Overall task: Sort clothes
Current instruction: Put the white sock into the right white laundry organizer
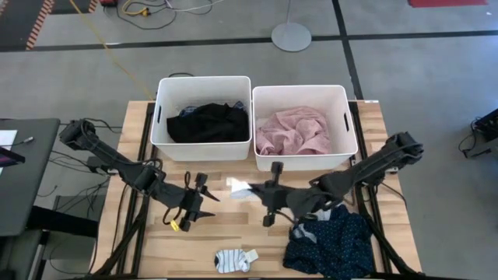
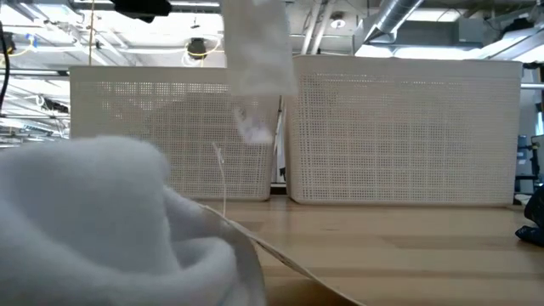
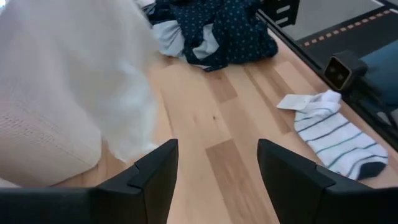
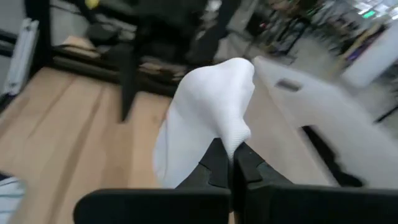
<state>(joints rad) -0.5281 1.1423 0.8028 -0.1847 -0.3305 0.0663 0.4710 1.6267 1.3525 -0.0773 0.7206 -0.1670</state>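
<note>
My right gripper is shut on a small white sock in front of the two white bins, above the table's middle. The sock also shows in the low view and the left wrist view. My left gripper is open and empty just left of the sock, its fingers pointing toward the table's right. A black top lies in the left bin and a pink top in the right bin. A navy dotted piece and a striped white-grey sock lie on the table near its front edge. My right gripper pinches a bunched part of the white sock between its two shut fingers. The fingers come from the table's right. The sock is lifted clear of the table, and its lower end hangs free in front of the bins.
The bins stand side by side along the table's far edge. The navy piece lies under my right arm at the near right. The striped sock lies at the near middle. Bare wood shows between the grippers and the front edge.
</note>
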